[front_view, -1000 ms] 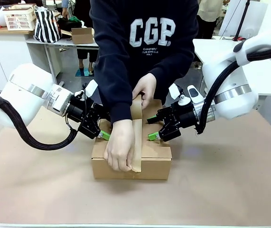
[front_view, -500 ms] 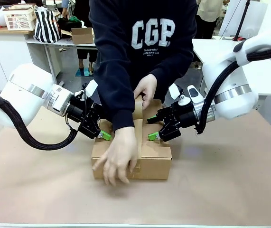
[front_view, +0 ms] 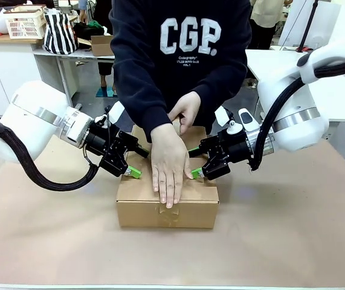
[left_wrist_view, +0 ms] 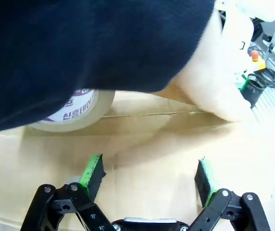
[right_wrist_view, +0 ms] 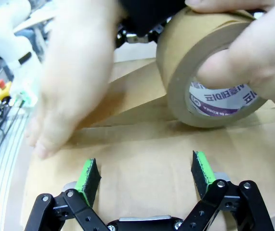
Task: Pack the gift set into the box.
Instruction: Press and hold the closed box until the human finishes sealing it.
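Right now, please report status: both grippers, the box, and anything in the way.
Left gripper open, right gripper open, both at the box top. Flaps shut. Person's hand presses the seam; other hand holds tape roll.

The person's palm [front_view: 169, 166] and tape roll [right_wrist_view: 209, 82] block the box [front_view: 166, 202] top.

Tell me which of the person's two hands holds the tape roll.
The hand at the box's far edge grips the tape roll; the other hand lies flat on the lid.

Brown tape roll [right_wrist_view: 209, 82]; striped bag [front_view: 59, 33] behind.
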